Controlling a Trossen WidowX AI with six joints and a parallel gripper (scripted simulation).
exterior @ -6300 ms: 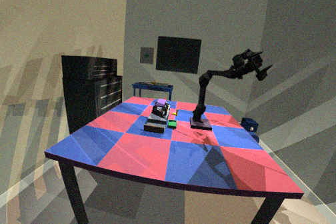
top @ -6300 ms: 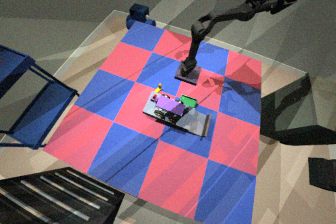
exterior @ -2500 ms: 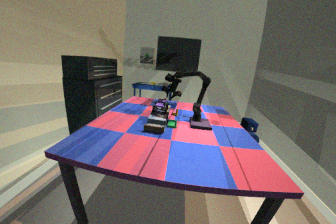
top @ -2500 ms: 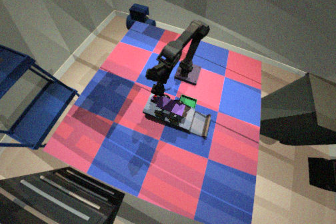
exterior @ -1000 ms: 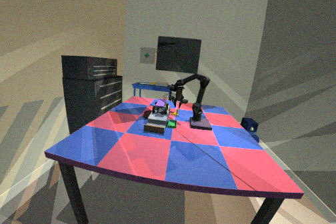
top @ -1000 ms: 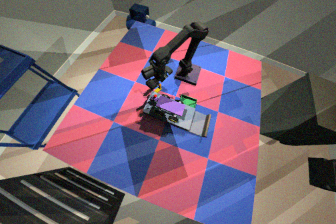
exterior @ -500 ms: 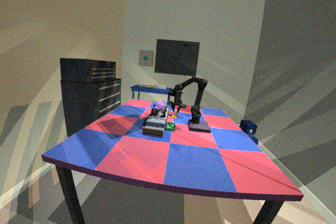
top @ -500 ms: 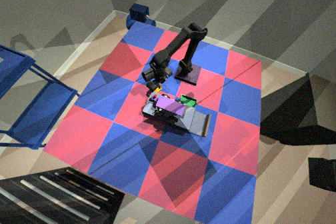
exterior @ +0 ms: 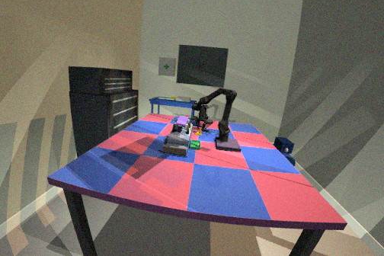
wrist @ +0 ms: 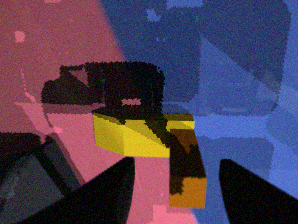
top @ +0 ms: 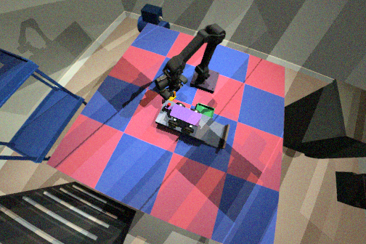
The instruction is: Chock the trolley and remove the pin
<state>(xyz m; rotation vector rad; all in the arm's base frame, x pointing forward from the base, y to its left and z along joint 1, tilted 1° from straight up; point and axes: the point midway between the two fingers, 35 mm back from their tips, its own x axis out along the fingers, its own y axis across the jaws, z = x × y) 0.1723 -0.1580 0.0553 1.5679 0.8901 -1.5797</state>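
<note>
The yellow chock (top: 172, 97) (exterior: 198, 132) (wrist: 135, 142) lies on the table beside the ramp's uphill end, its orange handle (wrist: 189, 194) pointing toward the fingers in the wrist view. My gripper (top: 168, 96) (wrist: 176, 167) is partly open just above the chock. The handle shows between the fingertips but touches neither finger. The purple-topped trolley (top: 185, 114) (exterior: 183, 120) stands on the grey ramp (top: 214, 132) (exterior: 177, 142). The red-headed stop pin (top: 168, 104) stands at its uphill end. The green tray (top: 205, 110) (exterior: 195, 145) is beside the ramp. Wheel contacts are too small to tell.
The arm's base (top: 204, 81) (exterior: 228, 144) stands on the checkered table behind the tray. The ramp's low end has a brown end bar (top: 226, 136). A dark edge of the ramp fills the lower left of the wrist view. A cabinet and a blue bench stand off the table.
</note>
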